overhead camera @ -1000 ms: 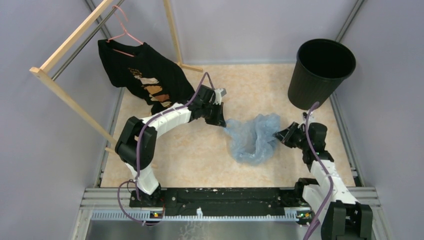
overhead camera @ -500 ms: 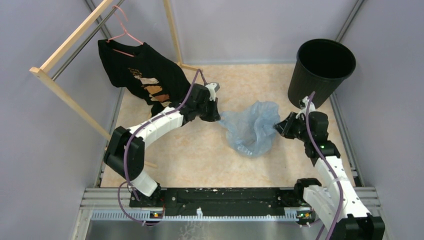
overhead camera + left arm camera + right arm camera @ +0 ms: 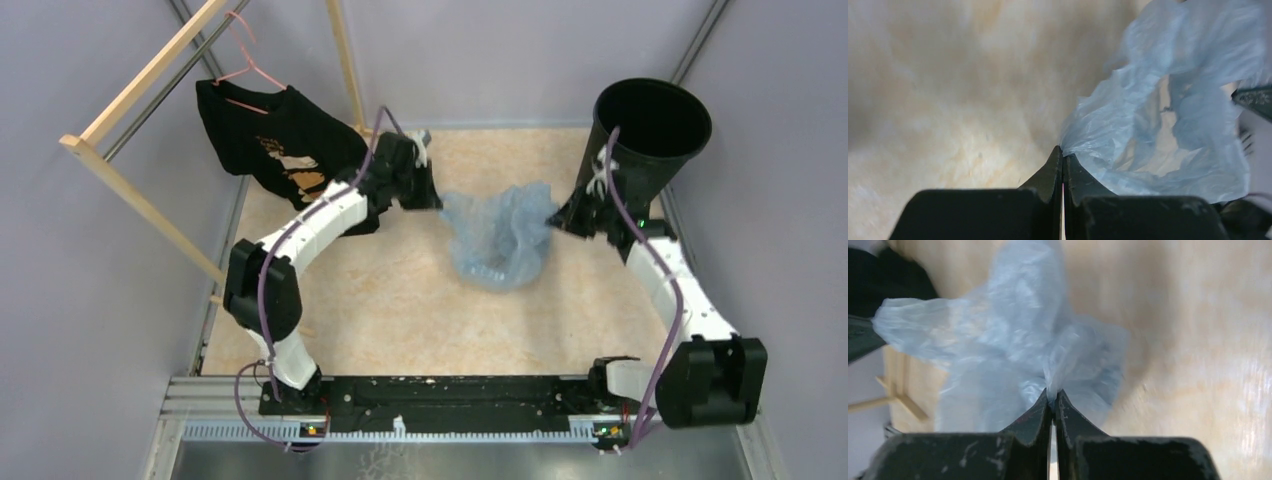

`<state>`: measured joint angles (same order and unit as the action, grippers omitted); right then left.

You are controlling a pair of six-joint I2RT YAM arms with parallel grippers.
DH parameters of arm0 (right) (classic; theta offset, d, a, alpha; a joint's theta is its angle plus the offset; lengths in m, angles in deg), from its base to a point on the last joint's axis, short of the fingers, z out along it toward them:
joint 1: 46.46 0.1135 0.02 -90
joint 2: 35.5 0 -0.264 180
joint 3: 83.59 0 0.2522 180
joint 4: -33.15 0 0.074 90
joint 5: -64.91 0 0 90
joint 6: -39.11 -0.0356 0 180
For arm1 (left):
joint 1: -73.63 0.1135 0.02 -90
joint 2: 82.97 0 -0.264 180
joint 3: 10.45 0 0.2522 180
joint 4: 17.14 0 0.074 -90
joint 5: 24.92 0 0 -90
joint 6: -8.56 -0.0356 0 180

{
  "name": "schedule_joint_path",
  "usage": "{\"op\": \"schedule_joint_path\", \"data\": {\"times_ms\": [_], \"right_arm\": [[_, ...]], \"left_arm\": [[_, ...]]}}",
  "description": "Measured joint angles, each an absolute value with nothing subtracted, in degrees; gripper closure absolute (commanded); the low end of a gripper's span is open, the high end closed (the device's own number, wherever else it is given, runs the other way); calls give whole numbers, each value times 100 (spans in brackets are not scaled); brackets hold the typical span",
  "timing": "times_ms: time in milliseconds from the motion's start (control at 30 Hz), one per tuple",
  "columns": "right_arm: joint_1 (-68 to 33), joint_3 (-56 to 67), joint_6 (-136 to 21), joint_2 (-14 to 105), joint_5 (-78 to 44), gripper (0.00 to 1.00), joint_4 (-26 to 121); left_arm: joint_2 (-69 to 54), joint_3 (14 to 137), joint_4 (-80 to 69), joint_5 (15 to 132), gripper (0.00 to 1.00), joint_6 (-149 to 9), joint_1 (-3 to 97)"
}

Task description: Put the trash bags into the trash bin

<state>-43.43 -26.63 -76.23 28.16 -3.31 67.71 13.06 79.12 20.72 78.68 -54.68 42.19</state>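
Wrinkled translucent pale-blue trash bag (image 3: 500, 235) is gripped at opposite edges by left end effector (image 3: 1063, 153) and right end effector (image 3: 1052, 396), beside upright black trash bin (image 3: 650, 172).

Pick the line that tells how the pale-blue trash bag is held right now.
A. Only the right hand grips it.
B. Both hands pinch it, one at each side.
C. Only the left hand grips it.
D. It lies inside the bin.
B: the left hand is shut on one edge of the trash bag and the right hand on the opposite edge, with the bag spread between them outside the trash bin.
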Motion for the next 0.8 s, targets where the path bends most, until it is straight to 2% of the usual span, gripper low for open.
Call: {"op": "schedule_joint_path", "data": {"times_ms": [100, 200, 267, 300, 433, 500, 567, 600, 667, 733, 800], "right_arm": [[-4247, -538, -7457, 3577, -395, 99, 7514], [-3856, 2052, -7204, 3891, -602, 99, 7875], [-3572, 2883, -7125, 3491, -574, 99, 7241], [-3493, 2880, -7094, 3135, -548, 100, 6972], [-3465, 1127, -7040, 1052, -736, 100, 5337], [-3462, -206, -7079, 453, -825, 100, 4336], [-3462, -1430, -7230, 683, -841, 100, 3967], [-3456, -2241, -7361, 1293, -749, 100, 3925], [-3403, -2822, -7468, 1876, -716, 100, 4111], [-3305, -3515, -7573, 2527, -718, 100, 5189], [-3233, -3497, -7595, 2468, -705, 100, 6133]], "left_arm": [[1721, 9718, 2671, 8100, 100, -5278, 4479], [1665, 11562, 2494, 8214, 100, -5241, 4545], [1035, 11691, 1919, 8117, 100, -5291, 4353], [412, 11272, 1491, 7993, 100, -5319, 4178], [-1962, 8861, 378, 7398, 100, -5348, 3769], [-2541, 7840, -13, 6957, 100, -5282, 3841], [-2493, 6959, -236, 6845, 100, -5142, 3878], [-2329, 6481, -212, 6854, 100, -5061, 3885], [-1844, 5639, 81, 6900, 100, -4873, 3876], [-1406, 5062, 745, 6915, 100, -4718, 3870], [-1406, 5025, 1475, 6963, 100, -4653, 3872]]}}
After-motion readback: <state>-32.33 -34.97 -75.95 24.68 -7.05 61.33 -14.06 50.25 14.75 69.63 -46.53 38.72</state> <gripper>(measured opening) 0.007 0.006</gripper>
